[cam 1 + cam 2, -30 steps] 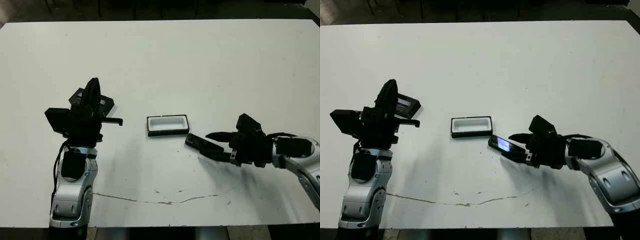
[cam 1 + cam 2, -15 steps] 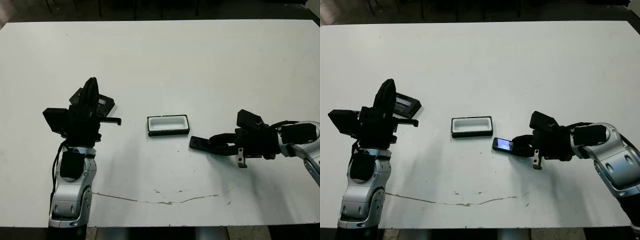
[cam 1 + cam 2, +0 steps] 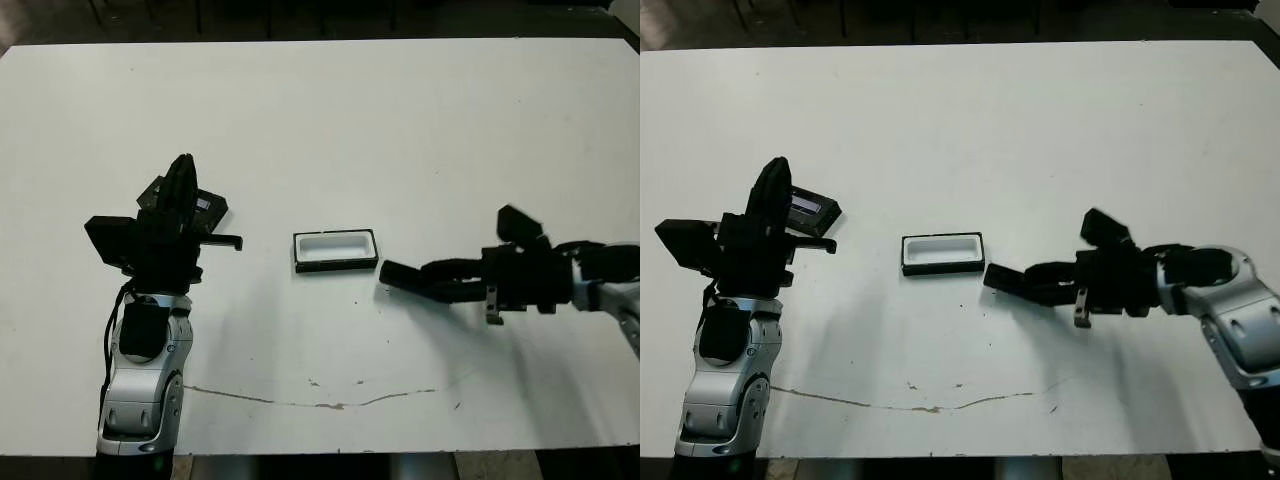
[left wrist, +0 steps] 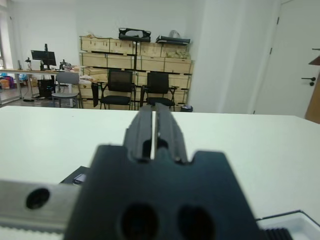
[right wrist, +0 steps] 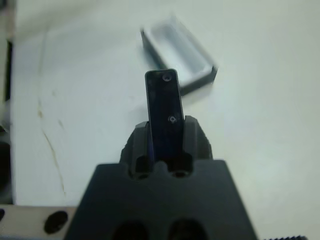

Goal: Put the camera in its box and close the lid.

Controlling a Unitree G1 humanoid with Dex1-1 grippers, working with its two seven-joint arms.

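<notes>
Clamped between the right gripper's (image 5: 165, 150) two black fingers (image 5: 196, 137): the camera (image 5: 164, 107), a slim black bar sticking straight out past the fingertips, two small round marks on its face in the right wrist view. Held low over the white table (image 3: 400, 130), pointing toward the robot's left, its free end just beside the near right corner of the box (image 3: 336, 250); contact with the box not clear from these views. Box open, white lining up, black walls, sitting flat near the middle of the table, long side across the robot's view. Left gripper's (image 4: 154, 131) fingers pressed together with only a thin slit between them, holding nothing, held about level above the table, pointing forward, at the robot's left. Just behind that gripper, partly hidden by it, the lid (image 3: 812, 209) lying on the table, black with a pale glossy strip, well apart from the box. Along the table's near edge, a thin dark crack-like line (image 3: 300, 402).
</notes>
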